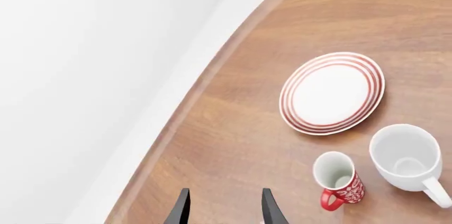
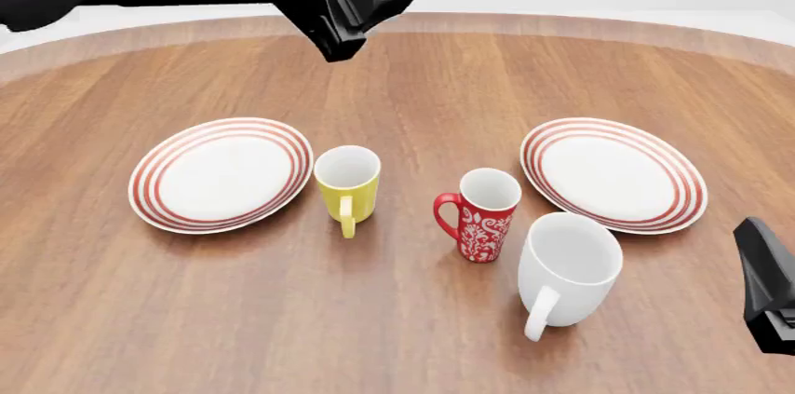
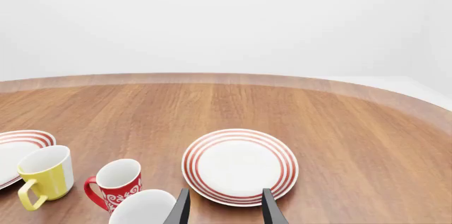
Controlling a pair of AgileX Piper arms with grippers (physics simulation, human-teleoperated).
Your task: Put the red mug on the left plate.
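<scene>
The red mug [image 2: 478, 215] stands upright near the middle of the table, its handle pointing left; it also shows in the wrist views as the red mug [image 1: 339, 179] and the red mug [image 3: 116, 184]. The left plate [image 2: 222, 173] lies bare at the left, beyond a yellow mug, and only part of it shows as the left plate [image 3: 18, 152] in the right wrist view. My left gripper [image 2: 370, 21] hangs high over the far side of the table, open and holding nothing [image 1: 226, 191]. My right gripper [image 2: 768, 284] sits low at the near right, also open [image 3: 226, 191].
A short yellow mug [image 2: 346, 180] stands between the left plate and the red mug. A bigger white mug [image 2: 565, 268] stands just right of and nearer than the red mug. A matching right plate [image 2: 613, 173] lies behind the white mug. The table's curved far edge [image 1: 190, 107] runs nearby.
</scene>
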